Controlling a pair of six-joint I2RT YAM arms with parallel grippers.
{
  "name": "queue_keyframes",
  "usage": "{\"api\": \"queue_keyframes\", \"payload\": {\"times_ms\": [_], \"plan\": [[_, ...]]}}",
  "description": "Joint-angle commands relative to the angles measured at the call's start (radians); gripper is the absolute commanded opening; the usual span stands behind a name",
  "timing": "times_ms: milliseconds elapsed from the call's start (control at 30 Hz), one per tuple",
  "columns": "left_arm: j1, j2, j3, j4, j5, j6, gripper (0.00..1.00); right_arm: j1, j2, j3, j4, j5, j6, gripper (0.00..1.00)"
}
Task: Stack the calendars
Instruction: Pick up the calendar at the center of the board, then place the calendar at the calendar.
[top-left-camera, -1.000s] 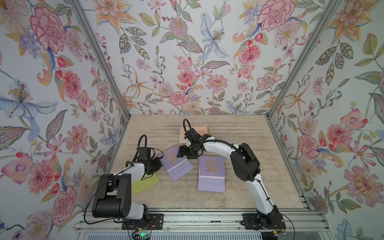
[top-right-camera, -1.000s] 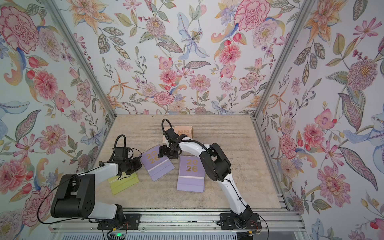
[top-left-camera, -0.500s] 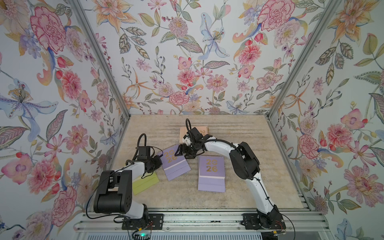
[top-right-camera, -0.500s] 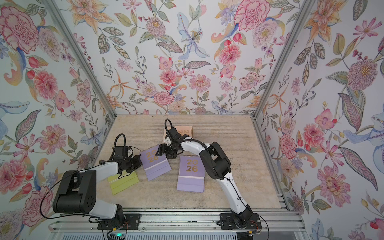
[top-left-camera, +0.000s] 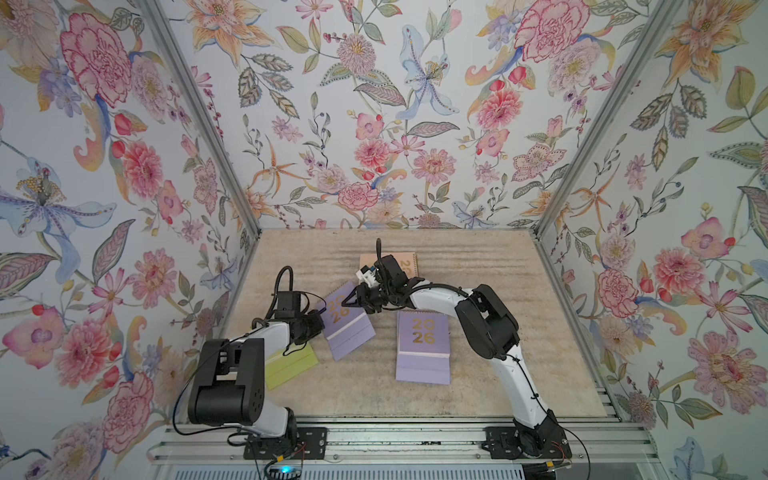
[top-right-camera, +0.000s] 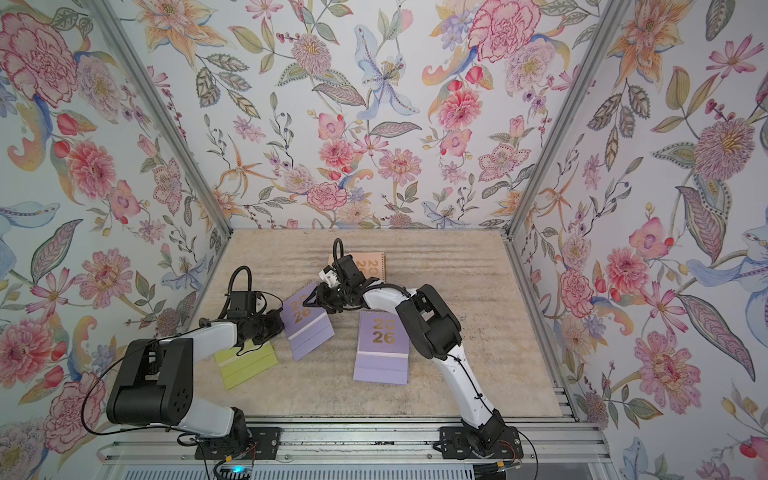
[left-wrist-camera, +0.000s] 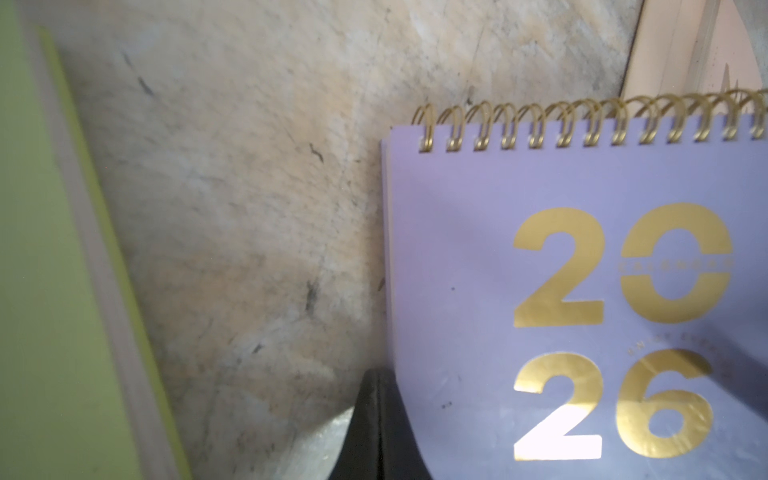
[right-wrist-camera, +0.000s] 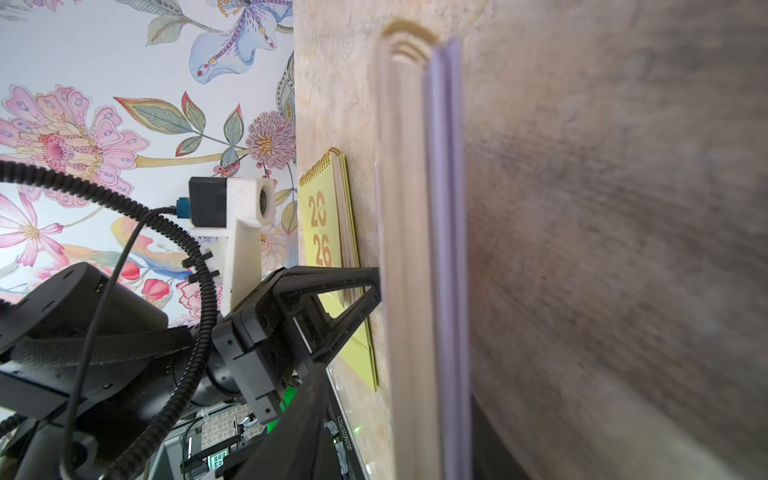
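Note:
Several calendars lie on the table. A tilted lavender calendar (top-left-camera: 347, 328) (top-right-camera: 305, 328) (left-wrist-camera: 582, 291) sits between both grippers. My left gripper (top-left-camera: 320, 326) (top-right-camera: 279, 326) (left-wrist-camera: 376, 374) is shut and empty, its tip against that calendar's side edge. My right gripper (top-left-camera: 352, 300) (top-right-camera: 309, 300) (right-wrist-camera: 401, 386) straddles the opposite edge (right-wrist-camera: 419, 249). One finger (right-wrist-camera: 490, 436) lies against the lavender side, and a gap shows before the other finger (right-wrist-camera: 316, 415). A second lavender calendar (top-left-camera: 423, 347) lies right of it, a peach calendar (top-left-camera: 405, 264) behind, and a yellow-green calendar (top-left-camera: 291, 365) (right-wrist-camera: 322, 224) partly under the left arm.
Flowered walls (top-left-camera: 374, 124) close in the table (top-left-camera: 498, 270) on three sides. A metal rail (top-left-camera: 395, 440) with both arm bases runs along the front edge. The right arm's elbow (top-left-camera: 486, 328) hangs over the second lavender calendar's far corner.
The right gripper has moved slightly left onto the tilted lavender calendar's edge and its jaws have narrowed around it. The left gripper has stayed shut against the calendar's other side.

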Motion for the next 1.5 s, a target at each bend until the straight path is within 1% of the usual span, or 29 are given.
{"api": "queue_keyframes", "payload": {"times_ms": [0,67,300,433,567,633,733,867,1067,1100,1200,1300,1467], "plan": [[0.001,0.018,0.019,-0.089,-0.007,0.028,0.0,0.002,-0.062,-0.016,0.008,0.043,-0.003,0.35],[0.001,0.015,0.026,-0.094,-0.005,0.028,0.0,0.004,-0.07,-0.018,-0.007,0.066,-0.012,0.31],[-0.001,-0.032,0.039,-0.097,0.014,0.011,0.0,0.004,-0.131,-0.073,-0.016,0.123,-0.041,0.09],[-0.002,-0.082,0.039,-0.094,0.029,-0.012,0.0,0.005,-0.197,-0.152,0.027,0.151,-0.036,0.04],[-0.009,-0.138,0.029,-0.063,0.066,-0.073,0.0,-0.005,-0.299,-0.288,0.129,0.178,0.01,0.03],[-0.031,-0.173,0.025,-0.035,0.072,-0.12,0.0,-0.015,-0.365,-0.378,0.197,0.191,0.042,0.02],[-0.089,-0.202,0.032,-0.003,0.062,-0.175,0.0,-0.031,-0.467,-0.492,0.222,0.216,0.051,0.02],[-0.166,-0.205,0.049,0.029,0.04,-0.222,0.0,-0.06,-0.612,-0.648,0.243,0.239,0.058,0.02],[-0.283,-0.192,0.054,0.105,0.006,-0.303,0.0,-0.117,-0.868,-0.88,0.217,0.266,0.061,0.02],[-0.303,-0.185,0.055,0.118,-0.001,-0.316,0.0,-0.154,-0.914,-0.918,0.211,0.267,0.063,0.02],[-0.366,-0.164,0.053,0.162,-0.018,-0.351,0.0,-0.192,-1.03,-1.016,0.199,0.262,0.073,0.02],[-0.421,-0.126,0.057,0.2,-0.028,-0.378,0.0,-0.228,-1.125,-1.098,0.189,0.253,0.079,0.02],[-0.493,-0.059,0.072,0.257,-0.042,-0.411,0.0,-0.282,-1.226,-1.193,0.189,0.217,0.088,0.03]]}}
